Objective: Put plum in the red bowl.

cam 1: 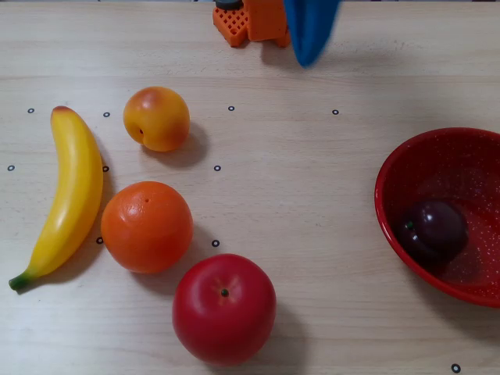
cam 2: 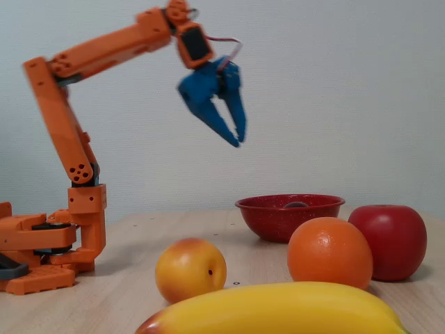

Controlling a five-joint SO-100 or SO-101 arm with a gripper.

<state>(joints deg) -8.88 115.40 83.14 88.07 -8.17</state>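
The dark purple plum (cam 1: 436, 226) lies inside the red bowl (cam 1: 388, 167) at the right edge of the overhead view. In the fixed view only the plum's top (cam 2: 295, 204) shows above the bowl's rim (cam 2: 278, 217). My blue gripper (cam 2: 236, 140) hangs high in the air, well above the table and to the left of the bowl, with its fingertips together and nothing in it. In the overhead view the gripper (cam 1: 307, 58) shows at the top edge, apart from the bowl.
A banana (cam 1: 70, 195), a peach (cam 1: 156, 119), an orange (cam 1: 147, 226) and a red apple (cam 1: 224, 308) lie on the left half of the wooden table. The orange arm base (cam 2: 42, 250) stands at the far edge.
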